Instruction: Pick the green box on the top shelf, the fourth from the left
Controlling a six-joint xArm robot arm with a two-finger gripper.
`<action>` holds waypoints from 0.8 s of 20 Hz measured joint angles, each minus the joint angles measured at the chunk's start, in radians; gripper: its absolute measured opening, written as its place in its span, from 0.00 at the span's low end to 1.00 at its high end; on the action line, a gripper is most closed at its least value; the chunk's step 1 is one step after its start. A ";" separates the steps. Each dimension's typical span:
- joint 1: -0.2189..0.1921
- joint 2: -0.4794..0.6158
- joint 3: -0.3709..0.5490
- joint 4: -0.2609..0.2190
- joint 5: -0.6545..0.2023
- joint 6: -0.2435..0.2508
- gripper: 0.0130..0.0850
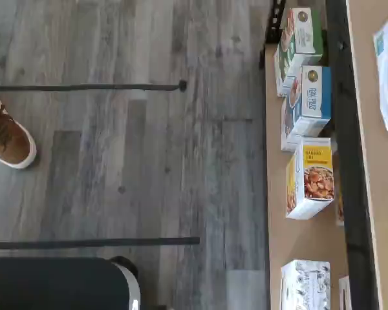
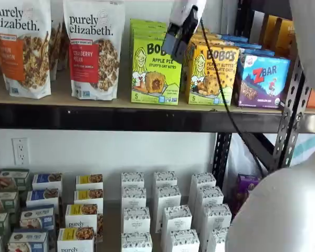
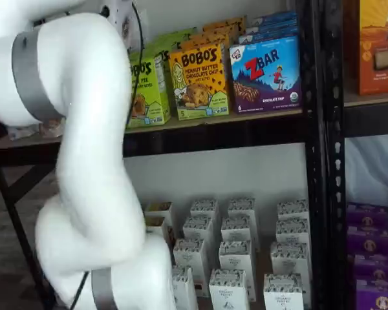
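Observation:
The green box [image 2: 155, 71] stands upright on the top shelf [image 2: 147, 118] between granola bags and a yellow-orange Bobo's carton. It reads "Apple Pie". In a shelf view my gripper [image 2: 170, 48] hangs down from the upper edge. Its black fingers sit in front of the box's upper right corner. No gap shows between them, and I cannot tell whether they touch the box. In a shelf view the green box [image 3: 147, 90] shows partly behind my white arm [image 3: 84, 161], on the top shelf [image 3: 213, 132]. The fingers are hidden there. The wrist view shows floor, lower-shelf boxes and part of the top shelf with a bag.
Purely Elizabeth granola bags [image 2: 94, 50] stand left of the green box. The yellow-orange Bobo's carton [image 2: 212, 73] and a ZBar box [image 2: 262, 79] stand to its right. White cartons [image 2: 168, 210] fill the lower shelf. A brown shoe [image 1: 6, 139] is on the wooden floor.

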State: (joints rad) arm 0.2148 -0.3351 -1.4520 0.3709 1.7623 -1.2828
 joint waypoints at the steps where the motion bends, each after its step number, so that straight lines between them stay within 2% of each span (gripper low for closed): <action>1: 0.001 0.000 -0.002 -0.010 -0.003 0.000 1.00; 8: -0.025 0.013 -0.027 -0.012 0.003 -0.020 1.00; 16: -0.045 0.007 -0.015 0.048 -0.051 -0.034 1.00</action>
State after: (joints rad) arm 0.1694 -0.3280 -1.4669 0.4192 1.7112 -1.3166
